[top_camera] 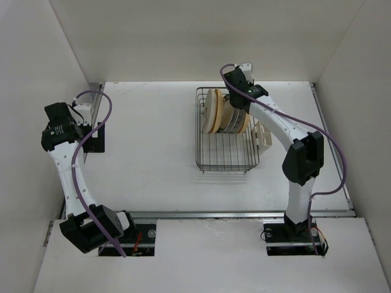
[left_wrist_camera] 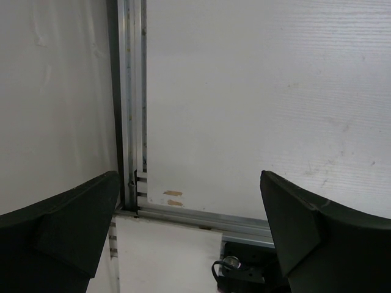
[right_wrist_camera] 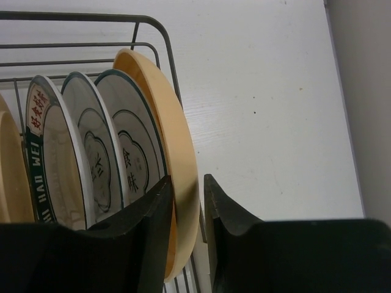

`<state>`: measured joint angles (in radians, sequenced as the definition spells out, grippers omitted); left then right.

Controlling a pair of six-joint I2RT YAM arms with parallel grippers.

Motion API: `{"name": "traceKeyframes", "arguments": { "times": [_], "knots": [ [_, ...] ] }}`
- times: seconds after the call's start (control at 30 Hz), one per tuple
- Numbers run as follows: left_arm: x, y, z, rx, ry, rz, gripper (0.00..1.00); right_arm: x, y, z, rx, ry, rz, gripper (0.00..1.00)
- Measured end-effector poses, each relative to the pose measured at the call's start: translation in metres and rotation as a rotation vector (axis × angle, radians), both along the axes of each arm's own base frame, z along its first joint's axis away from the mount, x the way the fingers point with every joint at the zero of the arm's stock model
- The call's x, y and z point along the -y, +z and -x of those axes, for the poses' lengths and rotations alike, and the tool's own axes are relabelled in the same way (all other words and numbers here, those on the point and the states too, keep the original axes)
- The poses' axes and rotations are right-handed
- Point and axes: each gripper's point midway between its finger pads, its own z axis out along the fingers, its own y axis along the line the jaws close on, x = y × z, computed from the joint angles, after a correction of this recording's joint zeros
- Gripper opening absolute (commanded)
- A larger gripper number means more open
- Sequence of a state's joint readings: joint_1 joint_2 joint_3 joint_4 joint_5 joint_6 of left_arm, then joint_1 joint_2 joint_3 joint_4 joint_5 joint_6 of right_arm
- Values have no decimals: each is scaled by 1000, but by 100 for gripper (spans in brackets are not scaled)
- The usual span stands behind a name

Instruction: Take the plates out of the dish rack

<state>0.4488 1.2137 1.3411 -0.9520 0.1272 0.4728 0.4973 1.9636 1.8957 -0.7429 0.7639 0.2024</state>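
My right pincer point(right_wrist_camera: 187, 183) straddles the rim of the yellow plate point(right_wrist_camera: 171, 116), edge-on toward 12 o'clock, white plates point(right_wrist_camera: 122, 146) at 9 o'clock; jaws nearly closed, grip I cannot tell.

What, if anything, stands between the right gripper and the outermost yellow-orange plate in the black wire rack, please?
Nothing visible does: the right gripper straddles the rim of the round yellow-orange plate, last in the row in the black wire dish rack.

White links and black joints on left arm point(top_camera: 70, 177) and right arm point(top_camera: 275, 122), purple cable point(top_camera: 113, 107) looped along each; black wedge-shaped fingers point(left_wrist_camera: 61, 226) at the tips
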Motion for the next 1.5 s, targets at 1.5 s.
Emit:
{"name": "traceKeyframes", "arguments": {
  "times": [1.5],
  "knots": [
    [6, -1, 0, 2, -19, 28, 99, 58, 54, 3, -11, -121, 353, 0]
  ]
}}
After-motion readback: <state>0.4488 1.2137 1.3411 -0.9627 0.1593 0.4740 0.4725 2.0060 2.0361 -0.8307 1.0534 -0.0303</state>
